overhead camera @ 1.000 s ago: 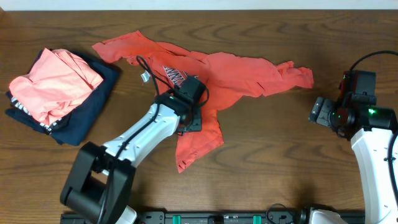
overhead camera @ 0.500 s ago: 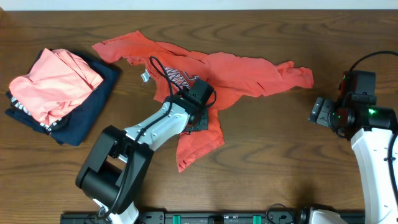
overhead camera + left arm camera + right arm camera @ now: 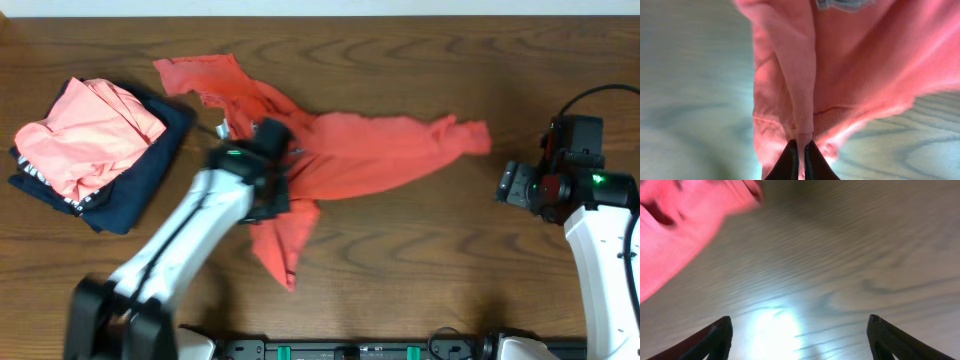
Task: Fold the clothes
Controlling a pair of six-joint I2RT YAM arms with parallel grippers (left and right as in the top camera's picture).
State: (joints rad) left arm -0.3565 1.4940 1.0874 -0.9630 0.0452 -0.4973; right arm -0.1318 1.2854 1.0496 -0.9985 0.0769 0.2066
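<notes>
The left gripper has its two fingers pressed together on a raised fold of the red T-shirt, pinching the cloth close to a stitched hem over the middle of the bench. The right gripper hangs with its fingers spread wide and nothing between them, over bare wood near the right edge, beyond the shirt's right end. The shirt lies crumpled in a long band from far left of centre toward the right, one flap trailing toward the near edge, while a pink garment rests on a navy garment by the left edge.
</notes>
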